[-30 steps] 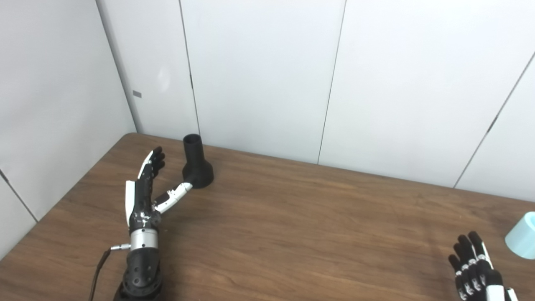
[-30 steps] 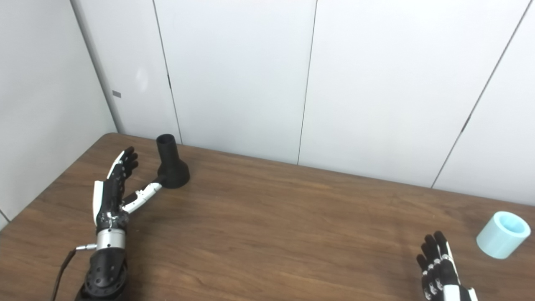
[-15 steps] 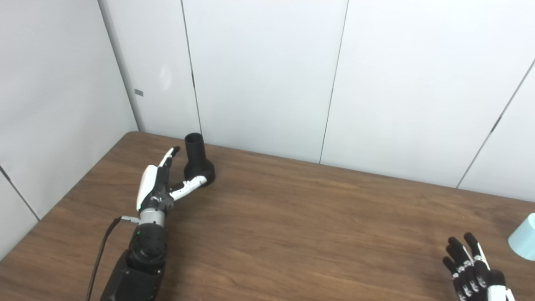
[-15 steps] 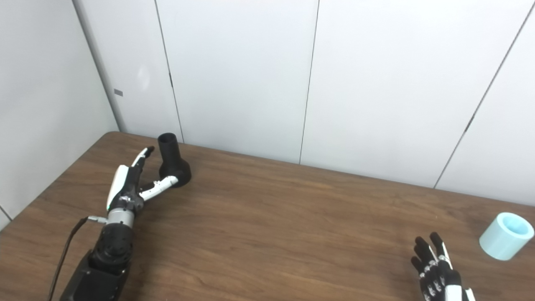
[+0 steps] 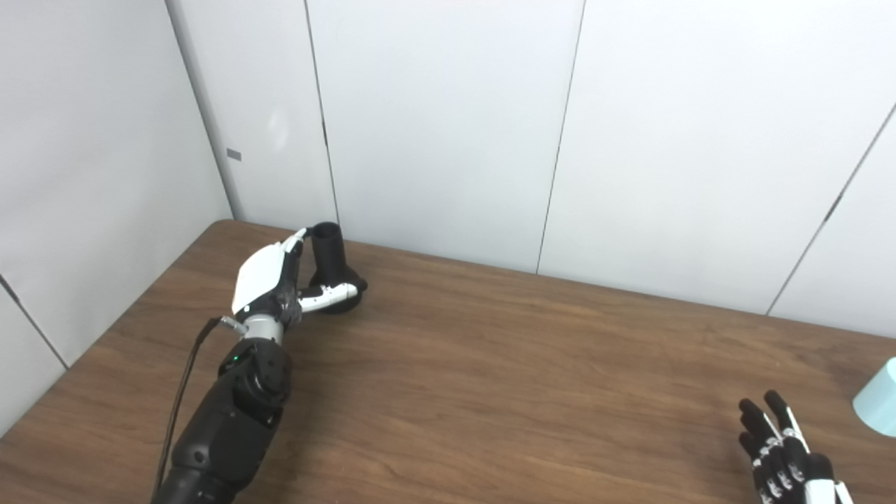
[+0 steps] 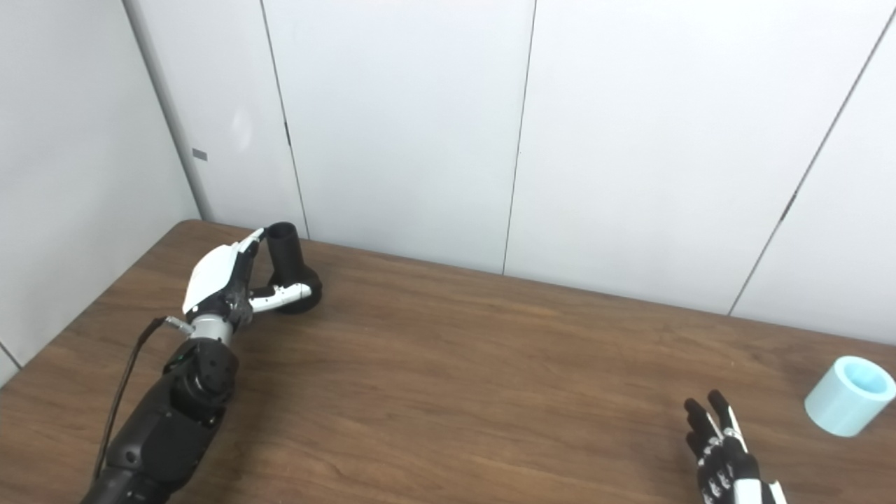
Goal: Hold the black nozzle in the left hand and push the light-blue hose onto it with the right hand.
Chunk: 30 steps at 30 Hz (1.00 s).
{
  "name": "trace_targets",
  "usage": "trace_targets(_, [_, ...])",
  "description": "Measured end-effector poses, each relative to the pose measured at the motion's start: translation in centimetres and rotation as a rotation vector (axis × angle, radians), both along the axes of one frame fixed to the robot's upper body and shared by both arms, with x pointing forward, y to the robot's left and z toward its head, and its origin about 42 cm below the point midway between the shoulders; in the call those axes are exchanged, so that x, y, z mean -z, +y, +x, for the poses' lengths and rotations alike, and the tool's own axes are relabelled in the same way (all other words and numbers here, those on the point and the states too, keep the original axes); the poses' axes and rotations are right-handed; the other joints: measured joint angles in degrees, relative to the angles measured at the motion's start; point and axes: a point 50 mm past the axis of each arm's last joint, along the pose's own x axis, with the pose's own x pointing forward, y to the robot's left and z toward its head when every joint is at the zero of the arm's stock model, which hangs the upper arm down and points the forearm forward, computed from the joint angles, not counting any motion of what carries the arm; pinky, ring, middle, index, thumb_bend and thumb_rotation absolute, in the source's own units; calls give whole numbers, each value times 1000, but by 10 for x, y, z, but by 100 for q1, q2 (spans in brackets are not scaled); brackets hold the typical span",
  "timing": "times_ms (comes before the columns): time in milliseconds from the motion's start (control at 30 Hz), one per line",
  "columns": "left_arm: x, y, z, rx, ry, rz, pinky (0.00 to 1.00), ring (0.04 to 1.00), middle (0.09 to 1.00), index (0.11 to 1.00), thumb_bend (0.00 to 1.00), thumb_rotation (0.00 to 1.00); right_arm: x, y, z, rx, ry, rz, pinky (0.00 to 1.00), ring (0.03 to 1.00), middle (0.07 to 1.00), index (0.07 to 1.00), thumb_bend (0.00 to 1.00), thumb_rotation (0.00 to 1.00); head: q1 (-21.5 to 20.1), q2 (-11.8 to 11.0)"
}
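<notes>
Nozzle point(image 5: 333, 269) sits inside your open left hand point(image 5: 276, 280); wrap its neck snugly; right hand point(image 6: 724, 458) waits open, empty.

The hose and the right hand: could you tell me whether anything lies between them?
Nothing does. In the right eye view only bare table separates the open right hand from the hose.

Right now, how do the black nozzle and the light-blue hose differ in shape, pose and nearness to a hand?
The nozzle is black and flared, standing upright on its wide base; the hose is a pale blue plain cylinder, also upright. The left hand is right at the nozzle; the right hand is well short of the hose. Both are hollow and rest on the table.
</notes>
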Motion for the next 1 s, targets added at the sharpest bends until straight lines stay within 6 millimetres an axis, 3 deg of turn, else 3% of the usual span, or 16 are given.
trace_targets(433, [16,15,13,-93,49,3,992,954,922,895,934,495,0,0,-2,-2,1,-3,973,945,910,990,661,1000,18,18])
trace_targets(833, [16,3,22,-58,103,15,1000,927,869,840,937,503,0,1,-2,19,2,-63,1000,1000,917,982,658,1000,-35,35])
trace_targets(1000, [19,-5,25,-27,127,30,1000,940,881,845,987,558,-1,1,-3,19,2,-71,963,960,902,971,640,1000,-35,79])
